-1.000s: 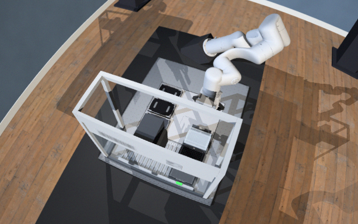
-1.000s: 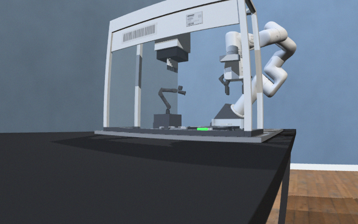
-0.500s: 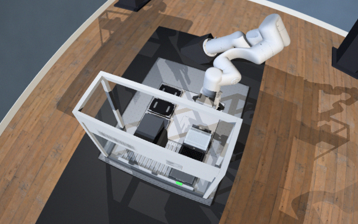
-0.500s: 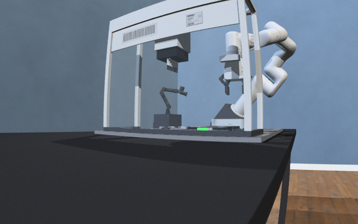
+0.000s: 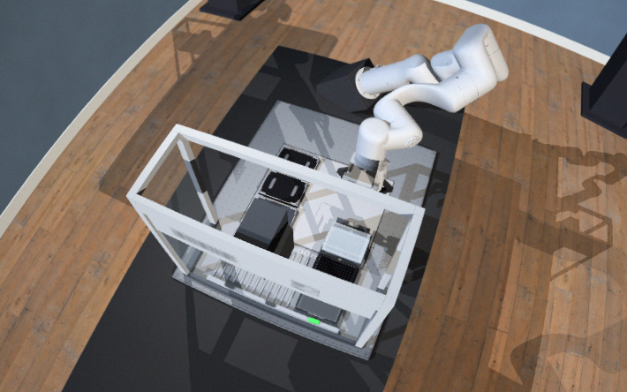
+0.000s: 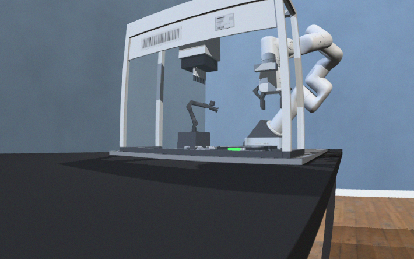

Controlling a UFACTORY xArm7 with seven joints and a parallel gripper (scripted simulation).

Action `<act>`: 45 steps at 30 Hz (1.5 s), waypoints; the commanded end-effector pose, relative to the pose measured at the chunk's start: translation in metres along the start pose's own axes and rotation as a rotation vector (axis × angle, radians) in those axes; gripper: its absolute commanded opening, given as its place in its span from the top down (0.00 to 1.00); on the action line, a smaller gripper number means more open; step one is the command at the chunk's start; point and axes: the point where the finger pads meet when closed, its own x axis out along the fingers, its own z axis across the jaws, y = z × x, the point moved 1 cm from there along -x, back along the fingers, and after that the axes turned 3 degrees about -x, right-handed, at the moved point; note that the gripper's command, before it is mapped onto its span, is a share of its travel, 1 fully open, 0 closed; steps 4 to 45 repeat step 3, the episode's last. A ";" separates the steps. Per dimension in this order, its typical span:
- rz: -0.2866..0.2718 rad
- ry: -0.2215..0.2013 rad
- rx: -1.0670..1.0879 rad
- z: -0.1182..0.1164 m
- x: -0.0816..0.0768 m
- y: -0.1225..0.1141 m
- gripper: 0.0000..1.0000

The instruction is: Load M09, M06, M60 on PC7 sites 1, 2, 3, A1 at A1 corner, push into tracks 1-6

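Black desk (image 6: 137, 205) bearing the white-framed instrument (image 5: 276, 265): the gripper (image 6: 269, 100) is hanging open and empty, high above the apron near the desk's arm-side edge. Carrier PC7 (image 5: 341, 252) is lying beyond the jaws, long axis running toward the far edge, where the green lamp (image 5: 313, 320) is glowing.

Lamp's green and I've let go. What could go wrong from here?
1. The open gripper hangs close by the frame's post and top beam; a sideways or forward move while retreating could strike them. Going straight up and back looks safer.
2. The lamp is lit, but neither view shows whether the carrier sits down in the tracks. Any brush against it could shift it and put the lamp out.
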 end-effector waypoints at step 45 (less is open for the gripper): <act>0.005 -0.002 0.000 0.001 -0.002 0.001 0.18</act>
